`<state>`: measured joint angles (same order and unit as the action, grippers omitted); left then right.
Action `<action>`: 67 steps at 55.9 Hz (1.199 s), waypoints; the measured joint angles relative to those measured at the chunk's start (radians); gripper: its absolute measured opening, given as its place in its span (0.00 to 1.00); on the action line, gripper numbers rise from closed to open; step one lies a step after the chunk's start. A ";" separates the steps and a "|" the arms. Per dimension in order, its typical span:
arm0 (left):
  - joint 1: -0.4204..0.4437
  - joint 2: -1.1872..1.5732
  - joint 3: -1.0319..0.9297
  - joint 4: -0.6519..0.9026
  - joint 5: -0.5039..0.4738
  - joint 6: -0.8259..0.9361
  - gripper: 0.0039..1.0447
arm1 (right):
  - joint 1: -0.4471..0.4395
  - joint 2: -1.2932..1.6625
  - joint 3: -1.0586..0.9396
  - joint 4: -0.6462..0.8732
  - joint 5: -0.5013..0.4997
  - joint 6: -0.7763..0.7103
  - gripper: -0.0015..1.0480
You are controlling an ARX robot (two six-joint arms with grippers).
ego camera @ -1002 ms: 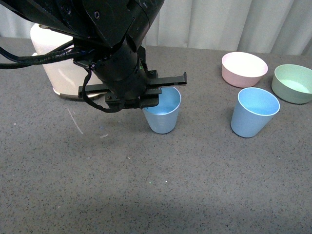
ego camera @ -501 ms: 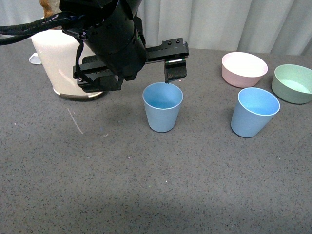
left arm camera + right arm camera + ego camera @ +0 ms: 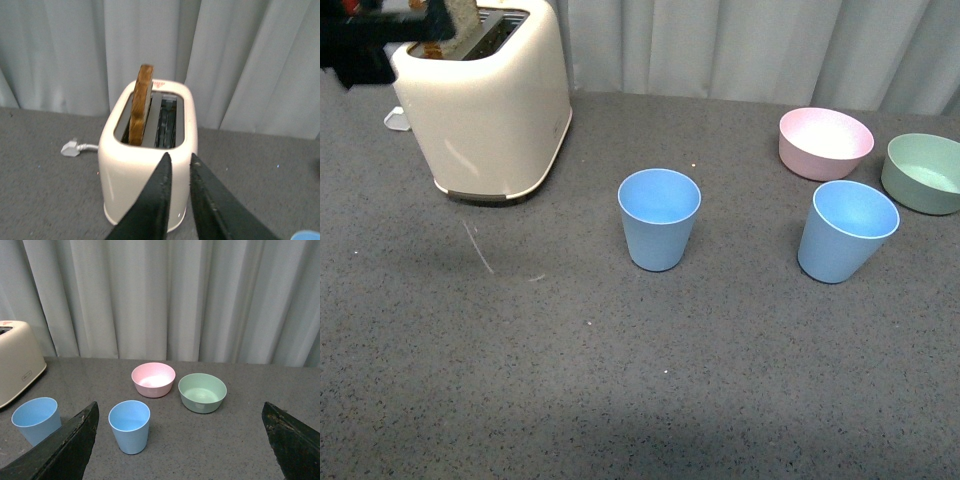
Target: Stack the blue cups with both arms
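Two light-blue cups stand upright and apart on the grey table: one in the middle (image 3: 659, 218), one to the right (image 3: 847, 230). Both are empty. Only a black part of my left arm (image 3: 360, 45) shows in the front view, at the top left corner above the toaster. In the left wrist view my left gripper (image 3: 178, 157) is shut and empty, raised in front of the toaster, and a cup rim (image 3: 306, 235) peeks in at one corner. My right gripper (image 3: 180, 440) is open and empty, held back from both cups (image 3: 36, 419) (image 3: 129, 426).
A cream toaster (image 3: 485, 100) with a slice of toast (image 3: 141, 102) stands at the back left, with a white plug (image 3: 70, 149) beside it. A pink bowl (image 3: 825, 142) and a green bowl (image 3: 923, 172) sit at the back right, behind the right cup. Curtains hang behind the table.
My left arm has lifted away from the middle cup and drawn back to the upper left. Both cups stand where they were.
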<state>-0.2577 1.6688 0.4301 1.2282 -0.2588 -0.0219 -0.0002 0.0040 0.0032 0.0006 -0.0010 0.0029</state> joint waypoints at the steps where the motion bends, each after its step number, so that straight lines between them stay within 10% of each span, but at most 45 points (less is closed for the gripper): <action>1: 0.006 -0.020 -0.018 -0.021 0.008 0.002 0.05 | 0.000 0.000 0.000 0.000 0.000 0.000 0.91; 67: 0.255 -1.103 -0.411 -0.671 0.259 0.014 0.03 | 0.000 0.000 0.000 0.000 0.000 0.000 0.91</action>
<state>-0.0025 0.5659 0.0193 0.5571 -0.0002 -0.0074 -0.0002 0.0036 0.0032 0.0006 -0.0010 0.0029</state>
